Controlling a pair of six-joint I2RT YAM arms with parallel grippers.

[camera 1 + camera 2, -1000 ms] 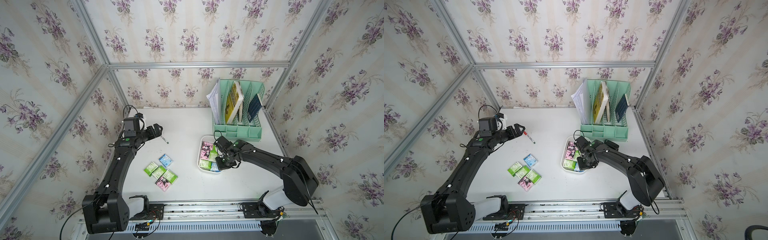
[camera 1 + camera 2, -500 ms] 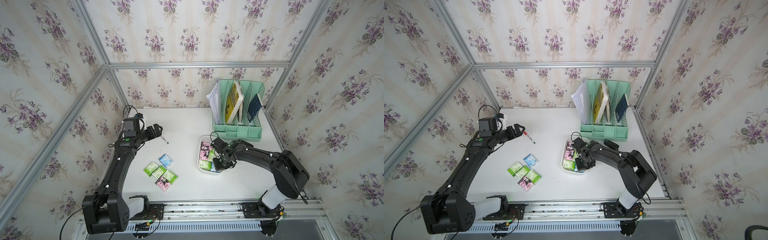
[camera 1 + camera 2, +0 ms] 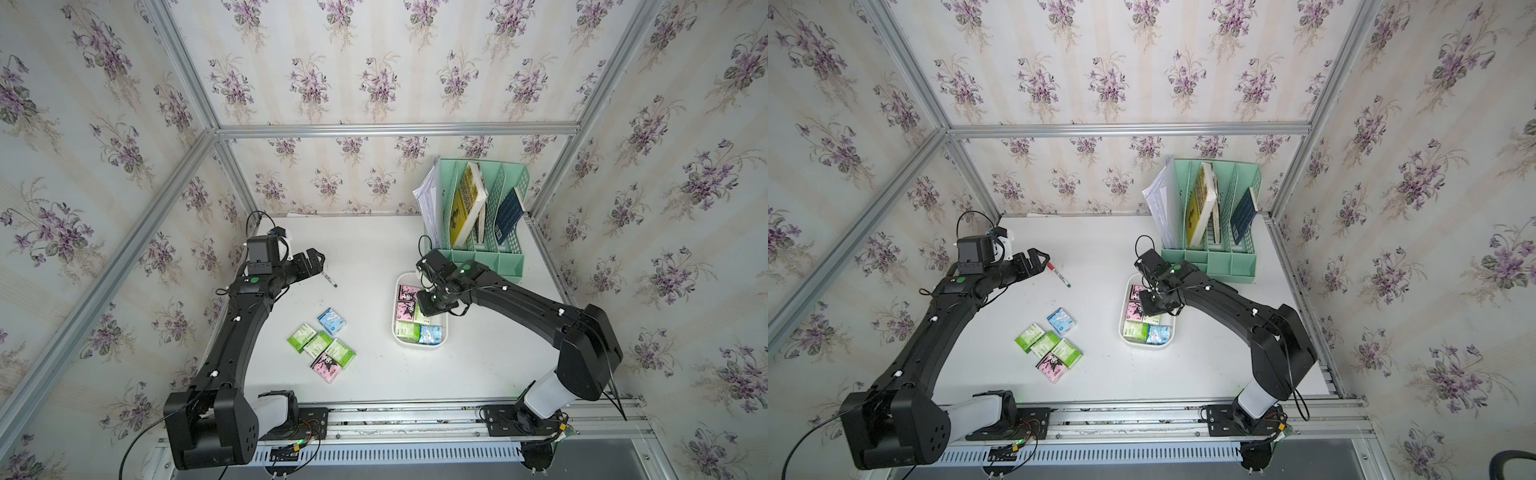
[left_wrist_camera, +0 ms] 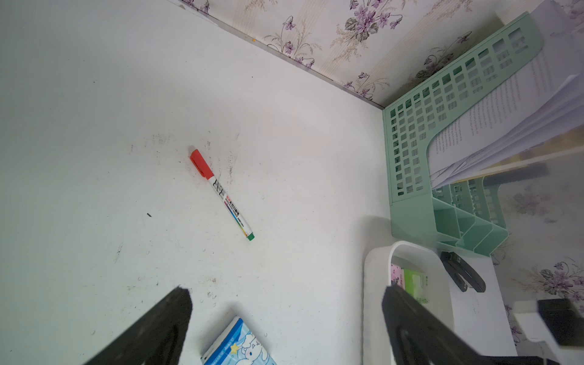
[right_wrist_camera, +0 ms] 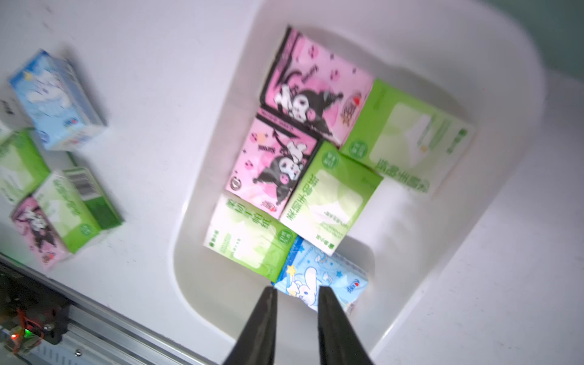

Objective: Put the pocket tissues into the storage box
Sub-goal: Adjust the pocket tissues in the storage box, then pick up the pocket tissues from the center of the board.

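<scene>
Pocket tissues partly fill the storage box beneath our empty, slightly open right tool; five on the table need fetching next.

The left gripper hovers far left, jaws spread wide. The right gripper points down, jaws narrowly parted and empty.

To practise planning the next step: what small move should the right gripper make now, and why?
Probably lift clear of the storage box: the right gripper hangs over it, jaws apart and empty, while five tissue packets lie on the table.
</scene>
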